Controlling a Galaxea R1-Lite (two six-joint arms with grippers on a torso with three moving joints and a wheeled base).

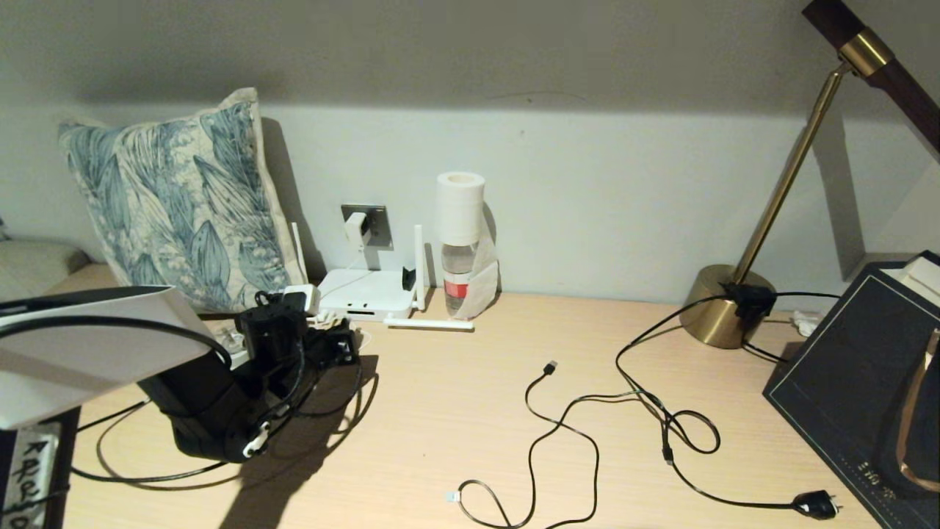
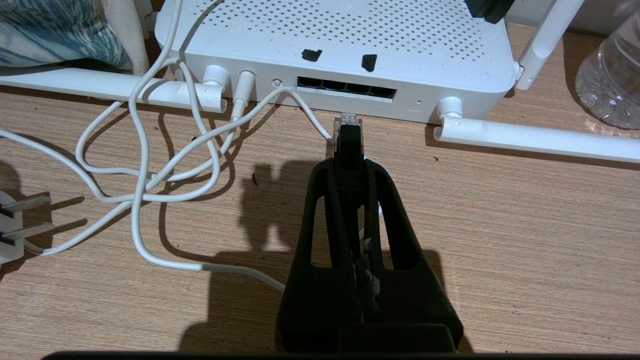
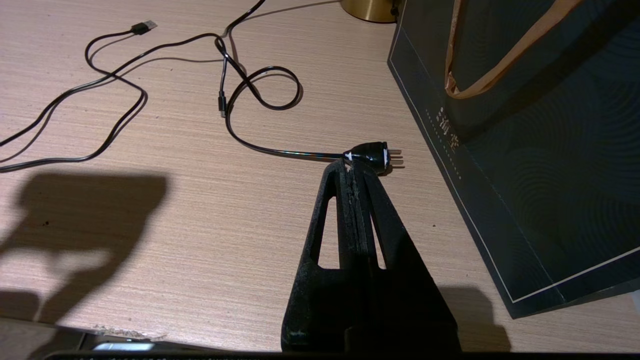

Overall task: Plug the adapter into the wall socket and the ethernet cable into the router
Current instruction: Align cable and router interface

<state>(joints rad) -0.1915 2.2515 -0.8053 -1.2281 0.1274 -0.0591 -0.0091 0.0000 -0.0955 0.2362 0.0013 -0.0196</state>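
The white router (image 2: pixel 410 45) lies against the wall, its dark ports (image 2: pixel 345 89) facing my left gripper (image 2: pixel 350 167). That gripper is shut on the ethernet cable's black boot, and the clear clip plug (image 2: pixel 348 121) sticks out in front, a short gap from the port row and outside it. In the head view the left gripper (image 1: pixel 339 347) is just in front of the router (image 1: pixel 367 294). The white adapter (image 1: pixel 358 228) sits in the grey wall socket (image 1: pixel 380 224) above it. The ethernet cable (image 1: pixel 147 479) loops under the left arm. My right gripper (image 3: pixel 352 167) is shut and empty over the table.
A leaf-print pillow (image 1: pixel 176 206) leans left of the router. A water bottle (image 1: pixel 459 275) capped by a paper roll stands to its right. A thin black cable (image 1: pixel 565 433), a black plug (image 3: pixel 372 154), a brass lamp (image 1: pixel 723 305) and a dark bag (image 1: pixel 866 382) fill the right. A white pronged plug (image 2: pixel 10 225) lies nearby.
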